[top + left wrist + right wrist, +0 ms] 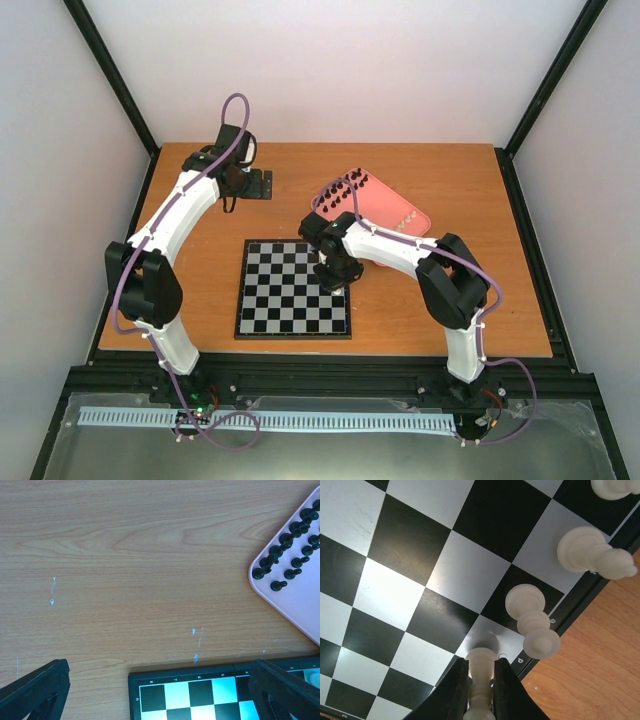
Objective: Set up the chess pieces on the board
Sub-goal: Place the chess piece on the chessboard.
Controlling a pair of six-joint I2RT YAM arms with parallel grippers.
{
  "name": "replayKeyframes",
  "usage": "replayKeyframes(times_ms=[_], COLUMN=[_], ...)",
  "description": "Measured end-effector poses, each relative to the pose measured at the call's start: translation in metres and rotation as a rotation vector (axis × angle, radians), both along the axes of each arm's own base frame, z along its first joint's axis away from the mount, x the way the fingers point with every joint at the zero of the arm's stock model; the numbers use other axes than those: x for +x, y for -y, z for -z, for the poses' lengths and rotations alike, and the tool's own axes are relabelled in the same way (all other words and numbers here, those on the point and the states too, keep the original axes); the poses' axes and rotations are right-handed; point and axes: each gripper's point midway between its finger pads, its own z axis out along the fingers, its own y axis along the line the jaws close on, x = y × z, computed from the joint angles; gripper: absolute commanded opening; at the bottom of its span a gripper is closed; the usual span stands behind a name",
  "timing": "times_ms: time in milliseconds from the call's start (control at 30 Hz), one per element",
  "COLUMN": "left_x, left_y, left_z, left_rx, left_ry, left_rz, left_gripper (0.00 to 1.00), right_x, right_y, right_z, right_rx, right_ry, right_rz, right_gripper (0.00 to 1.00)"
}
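Observation:
The board lies in the middle of the table. My right gripper hovers at its right edge, shut on a cream-white chess piece, just above a silvery edge square by the letter d. Two more white pieces stand upright on neighbouring edge squares, a third at the frame's top. Black pieces stand in rows on the pink tray. My left gripper is open and empty over bare table beyond the board's far left corner.
The pink tray sits at the back right, beside the right arm's elbow. The black plates on the left gripper are its open fingers. The table's wooden surface stretches left of the tray.

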Motion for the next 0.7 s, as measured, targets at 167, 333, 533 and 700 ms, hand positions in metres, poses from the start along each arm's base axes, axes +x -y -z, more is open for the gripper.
replayKeyframes(times_ms=[167, 333, 533, 700], left_x=[0.0001, -0.0002, -0.0005, -0.0004], left_y=[-0.0009, -0.0016, -0.0018, -0.002], left_z=[0.0001, 0.0011, 0.0022, 0.0022], left_rx=[0.004, 0.008, 0.009, 0.009], left_ry=[0.001, -0.001, -0.003, -0.003], left_rz=[-0.003, -0.005, -0.005, -0.006], left_gripper=[1.0, 1.0, 1.0, 1.0], right_x=[-0.0009, 0.0001, 0.0028, 0.0036], right_y=[0.0031, 0.0057, 0.0054, 0.0045], right_z=[0.0029, 0.0042, 0.0048, 0.0039], right_rx=[-0.019, -0.036, -0.044, -0.041], right_ry=[-0.006, -0.002, 0.005, 0.008], right_rz=[-0.002, -0.004, -0.006, -0.01], right_gripper=[0.03, 0.03, 0.03, 0.07])
